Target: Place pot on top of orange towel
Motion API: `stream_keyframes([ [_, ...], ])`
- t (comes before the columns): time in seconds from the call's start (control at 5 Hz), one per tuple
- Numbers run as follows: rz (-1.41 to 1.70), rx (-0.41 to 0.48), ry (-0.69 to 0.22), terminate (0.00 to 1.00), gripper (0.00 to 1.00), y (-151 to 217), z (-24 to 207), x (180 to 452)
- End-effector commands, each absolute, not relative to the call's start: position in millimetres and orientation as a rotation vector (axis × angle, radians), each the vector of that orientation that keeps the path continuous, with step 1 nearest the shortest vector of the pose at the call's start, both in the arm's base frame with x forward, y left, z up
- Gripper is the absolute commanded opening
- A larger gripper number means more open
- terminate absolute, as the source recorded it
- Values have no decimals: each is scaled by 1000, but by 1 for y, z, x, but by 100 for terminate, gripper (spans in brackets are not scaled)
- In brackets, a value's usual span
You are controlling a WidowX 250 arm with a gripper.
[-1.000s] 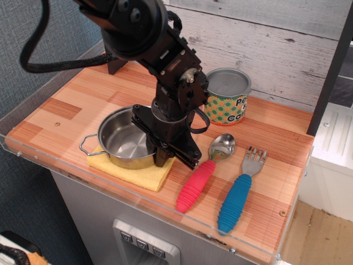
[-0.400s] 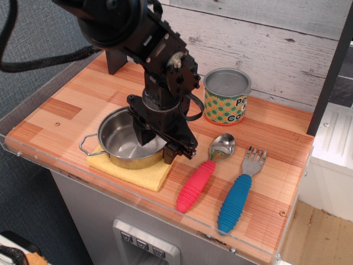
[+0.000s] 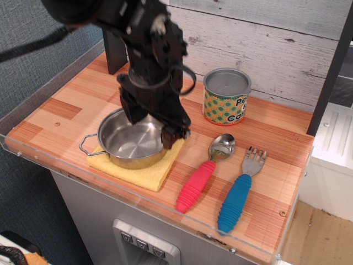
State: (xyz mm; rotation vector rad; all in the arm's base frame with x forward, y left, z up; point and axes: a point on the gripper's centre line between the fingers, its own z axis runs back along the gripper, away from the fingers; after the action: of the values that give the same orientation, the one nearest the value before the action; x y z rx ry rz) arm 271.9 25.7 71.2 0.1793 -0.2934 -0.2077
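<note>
A: pot status?
B: pot (image 3: 130, 144) sits on the orange towel (image 3: 144, 169), directly under the gripper (image 3: 150, 126), one wire handle sticking out to the left past the towel edge

A: gripper?
B: fingers spread apart, holding nothing. One finger over the pot's back rim, the other over its right rim, can't tell if either touches

A: what else is on the table (image 3: 66, 105)?
B: dotted can (image 3: 225, 96) right of gripper, near the wall. Red-handled spoon (image 3: 205, 172) and blue-handled fork (image 3: 240, 191) further right, toward the front

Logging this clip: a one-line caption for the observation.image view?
Pot sits on orange towel; open gripper above its rim.
</note>
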Motion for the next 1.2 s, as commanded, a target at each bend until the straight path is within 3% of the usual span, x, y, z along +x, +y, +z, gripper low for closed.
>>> stream_keyframes([
  [0.0, -356, 147, -279, 0, 100, 43, 111, 306],
  [0.6, -108, 82, -300, 0, 100, 97, 121, 317],
  [1.0, 105, 85, -285, 0, 100, 141, 122, 294],
])
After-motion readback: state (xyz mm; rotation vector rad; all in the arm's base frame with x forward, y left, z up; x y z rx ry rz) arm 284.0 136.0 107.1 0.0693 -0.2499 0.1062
